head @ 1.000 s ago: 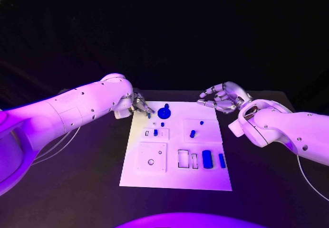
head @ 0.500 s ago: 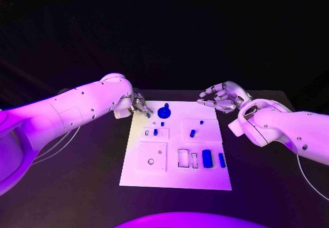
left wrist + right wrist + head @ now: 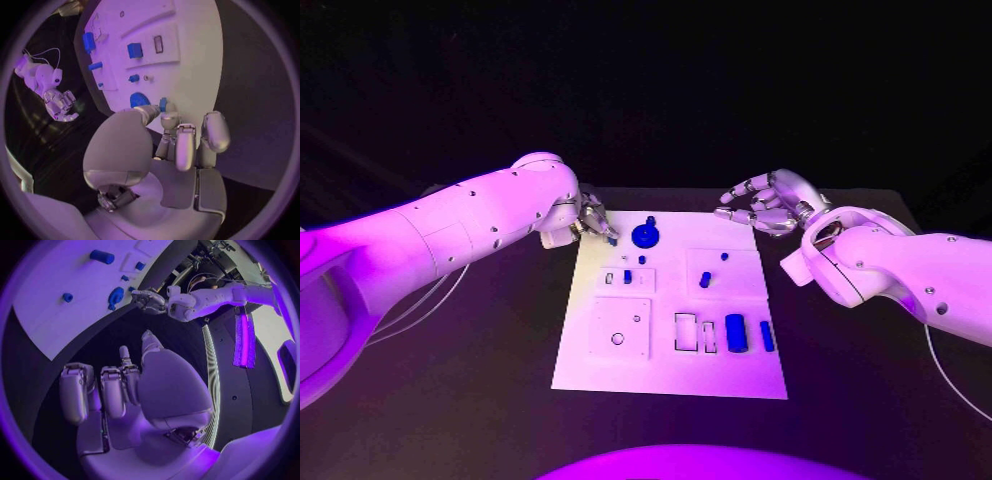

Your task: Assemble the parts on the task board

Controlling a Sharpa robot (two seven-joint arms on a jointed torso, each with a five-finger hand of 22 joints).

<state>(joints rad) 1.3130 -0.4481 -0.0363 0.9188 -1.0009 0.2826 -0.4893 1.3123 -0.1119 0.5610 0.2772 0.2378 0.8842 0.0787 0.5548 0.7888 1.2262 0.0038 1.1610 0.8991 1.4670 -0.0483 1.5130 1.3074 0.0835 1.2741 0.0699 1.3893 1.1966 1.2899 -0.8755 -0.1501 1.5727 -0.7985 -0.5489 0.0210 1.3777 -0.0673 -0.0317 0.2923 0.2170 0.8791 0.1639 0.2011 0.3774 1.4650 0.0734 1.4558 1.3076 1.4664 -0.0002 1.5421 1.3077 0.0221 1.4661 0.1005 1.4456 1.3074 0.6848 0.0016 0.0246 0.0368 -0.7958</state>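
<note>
The white task board (image 3: 668,370) lies in the middle of the black table. My left hand (image 3: 593,220) hovers at the board's far left corner and pinches a small blue part (image 3: 163,104) between thumb and fingertip. Just beside it on the board stands a round blue disc with a knob (image 3: 646,236). Other blue parts sit on the board: a short peg (image 3: 705,281), a small piece in a slot (image 3: 627,278), a wide block (image 3: 736,333) and a slim bar (image 3: 767,337). My right hand (image 3: 764,205) hangs beyond the far right corner with its fingers apart, holding nothing.
Empty rectangular cut-outs (image 3: 687,333) lie next to the wide block, and a square panel with a round hole (image 3: 617,340) sits at the board's near left. Black table (image 3: 459,380) surrounds the board on all sides.
</note>
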